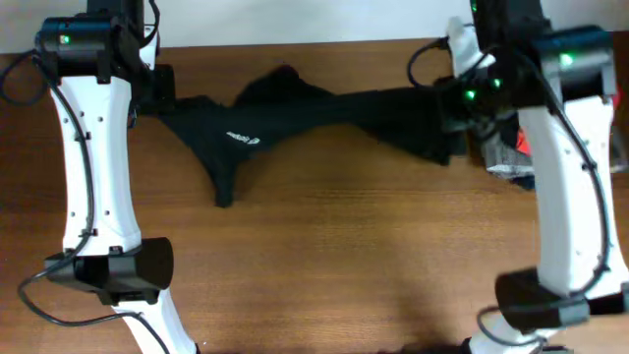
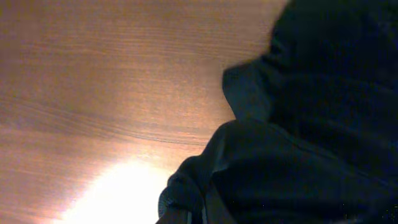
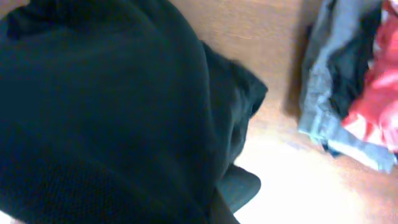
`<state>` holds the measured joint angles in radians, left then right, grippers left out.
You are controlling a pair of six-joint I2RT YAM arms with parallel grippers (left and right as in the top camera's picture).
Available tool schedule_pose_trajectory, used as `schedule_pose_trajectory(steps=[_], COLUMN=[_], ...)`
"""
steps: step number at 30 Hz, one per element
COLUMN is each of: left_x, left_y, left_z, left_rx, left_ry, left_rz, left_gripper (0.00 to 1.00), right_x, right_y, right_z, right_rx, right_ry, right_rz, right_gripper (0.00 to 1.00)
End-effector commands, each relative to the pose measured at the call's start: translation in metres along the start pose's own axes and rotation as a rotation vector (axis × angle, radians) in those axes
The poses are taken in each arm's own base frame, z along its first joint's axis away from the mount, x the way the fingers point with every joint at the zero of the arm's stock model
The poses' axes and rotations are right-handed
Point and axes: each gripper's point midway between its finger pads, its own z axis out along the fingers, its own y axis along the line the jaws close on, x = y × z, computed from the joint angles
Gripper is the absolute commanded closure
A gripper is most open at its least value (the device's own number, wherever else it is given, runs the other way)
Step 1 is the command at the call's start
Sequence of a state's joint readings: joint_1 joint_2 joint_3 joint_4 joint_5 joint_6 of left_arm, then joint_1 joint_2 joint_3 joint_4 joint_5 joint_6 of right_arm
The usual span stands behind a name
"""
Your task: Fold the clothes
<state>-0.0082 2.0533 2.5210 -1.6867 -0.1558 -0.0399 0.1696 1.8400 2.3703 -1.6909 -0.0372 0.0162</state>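
The black garment (image 1: 305, 113) with a small white logo (image 1: 243, 138) is held up in the air, stretched above the far side of the wooden table. A loose part hangs toward the front at the left. My left gripper (image 1: 162, 93) is at its left end and my right gripper (image 1: 454, 110) at its right end, and each looks shut on the cloth. In the left wrist view the black cloth (image 2: 311, 124) fills the right side and bunches at the bottom edge. In the right wrist view the cloth (image 3: 112, 112) covers most of the frame. The fingers are hidden under cloth in both wrist views.
A pile of other clothes (image 1: 509, 149) lies at the far right beside the right gripper. It holds a grey garment (image 3: 320, 81) and a red one (image 3: 379, 87). Bare wooden table (image 1: 324, 256) extends toward the front between the two arm bases.
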Motion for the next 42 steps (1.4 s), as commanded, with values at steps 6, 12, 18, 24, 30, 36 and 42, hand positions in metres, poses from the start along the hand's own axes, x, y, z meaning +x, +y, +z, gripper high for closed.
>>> schedule_pose_trajectory(steps=[6,12,18,24,30,36,42], left_x=[0.019,-0.009,-0.113,-0.176,-0.194,-0.191,-0.168], left_y=[0.019,0.032,0.037,0.047,0.056,0.061,0.058], left_z=[0.019,0.012,-0.015,-0.062,-0.1,-0.117,-0.1], left_rx=[-0.041,-0.042,0.036,0.028,-0.012,-0.065,-0.061], left_ry=[0.095,-0.042,-0.483,-0.806,-0.949,-0.96,-0.833], left_rz=[-0.052,-0.103,-0.168,-0.189,-0.168,-0.113,-0.086], left_gripper=[0.99,0.99,0.99,0.99,0.99,0.99,0.99], right_x=[0.043,-0.004,-0.119,-0.182,-0.208,-0.198,-0.167], right_y=[-0.014,-0.013,-0.013,-0.012,-0.01,-0.014,-0.012], right_z=[0.054,0.06,0.05,0.013,-0.021,-0.009,0.023], right_rx=[0.038,0.024,0.033,0.056,0.084,0.084,0.051], right_ry=[0.154,-0.038,-0.483,-0.778,-0.935,-0.872,-0.694], right_rz=[0.089,0.025,-0.048,-0.09,-0.147,-0.141,-0.139], right_gripper=[0.96,0.96,0.96,0.96,0.96,0.96,0.96])
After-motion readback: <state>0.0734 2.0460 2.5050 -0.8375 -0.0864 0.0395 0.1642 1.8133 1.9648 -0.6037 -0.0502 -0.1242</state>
